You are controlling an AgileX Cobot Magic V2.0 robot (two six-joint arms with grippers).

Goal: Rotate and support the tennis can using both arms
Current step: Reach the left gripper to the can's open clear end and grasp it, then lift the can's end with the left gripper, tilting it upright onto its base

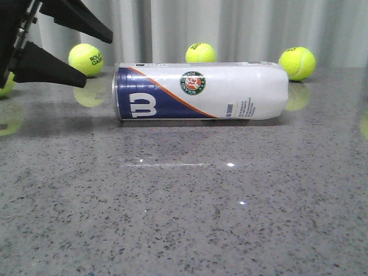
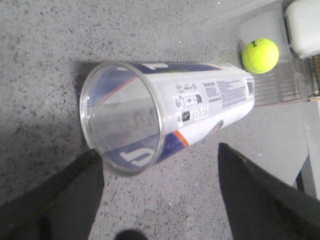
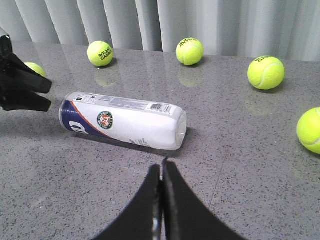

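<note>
a: how is the left gripper (image 1: 86, 54) placed?

b: it is seen at the far left of the front view, fingers spread wide, nothing held between them. it is held just beyond the open navy end of the tennis can (image 1: 201, 92), apart from it.

a: and the can itself?

b: it is laid on its side on the grey table (image 1: 184, 218), its long axis run left to right across the robot's front, clear mouth toward the left arm, white closed end toward the right. in the left wrist view the mouth is seen facing the spread fingers.

a: the right gripper (image 3: 161, 172)?

b: its fingers are pressed together, empty; it is kept well back from the can's white side.

a: so which arm is nearer?

b: the left is judged nearer, already lined up with the can's axis. tennis balls (image 1: 86, 59) are left behind the can.
</note>
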